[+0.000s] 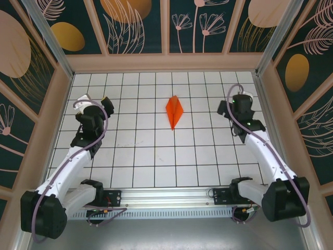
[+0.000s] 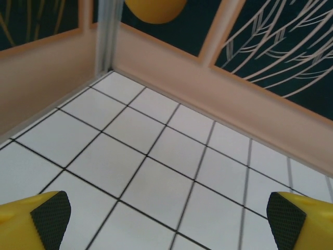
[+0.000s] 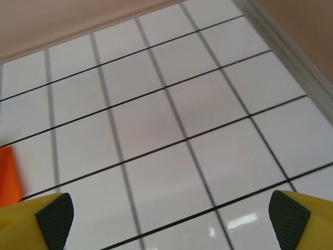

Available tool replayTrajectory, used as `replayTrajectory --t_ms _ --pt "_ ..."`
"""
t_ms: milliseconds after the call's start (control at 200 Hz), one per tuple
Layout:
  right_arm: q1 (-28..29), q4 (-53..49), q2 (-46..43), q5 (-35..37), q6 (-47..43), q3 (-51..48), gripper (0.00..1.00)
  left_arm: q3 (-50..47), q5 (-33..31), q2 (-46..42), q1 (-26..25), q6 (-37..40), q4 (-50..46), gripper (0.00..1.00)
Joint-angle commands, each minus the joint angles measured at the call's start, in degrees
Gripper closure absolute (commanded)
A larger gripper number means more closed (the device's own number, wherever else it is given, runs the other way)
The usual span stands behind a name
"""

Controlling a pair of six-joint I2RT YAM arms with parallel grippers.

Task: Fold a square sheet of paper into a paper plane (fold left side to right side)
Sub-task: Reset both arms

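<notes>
Right, plane (image 1: 175,111) lies flat on the table (image 1: 156,156), just past centre toward 12 o'clock, with its long taper pointing to 6 o'clock. It looks folded into a dart already, so the task reads as done or near done.

Left gripper (image 1: 97,100) sits at 9 o'clock of the plane, well apart from it. Jaws are spread wide, nothing between the pads (image 2: 49,216), bare tiles below. Right gripper (image 1: 237,103) sits at 3 o'clock of the plane, also apart, jaws wide and holding nothing. Its wrist view catches an orange sliver of the plane at the left edge.

Handling, my guess: thin paper, very light, floppy across the wings, stiffer along the layered centre crease. It likely slides on the glossy tiles, so a side push would skate it rather than lift it. Creases will crush if pinched hard. Best hold is probably the thick spine fold near the middle. Otherwise, pin one wing flat while the other arm works an edge up.
</notes>
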Motion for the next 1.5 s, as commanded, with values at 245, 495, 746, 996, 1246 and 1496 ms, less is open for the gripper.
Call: replayTrajectory --t_ms 245,495,746,996,1246,1496 --pt "-13.93 43.15 1.38 -6.75 -6.65 -26.08 0.01 -18.14 -9.95 2.31 1.40 17.20 30.13 0.02" --pt "-15.07 64.30 12.37 -10.73 -9.90 -29.89 0.01 -23.23 -3.00 13.00 3.33 23.94 47.97 0.02" --pt "-14.88 66.99 17.58 -16.08 -13.36 -26.86 0.01 -23.52 4.04 20.02 4.52 27.32 59.56 0.01" --pt "-13.96 75.19 18.07 -21.48 -11.60 -29.74 0.01 -25.62 8.33 26.67 6.51 26.53 71.16 0.02" --pt "-9.56 89.82 25.62 -16.74 -14.99 -33.80 0.01 -27.08 10.06 32.58 8.36 24.98 80.09 0.01" --pt "-10.53 87.08 25.47 -16.03 -13.34 -32.59 0.01 -22.77 10.47 30.58 10.11 22.29 68.39 0.02"
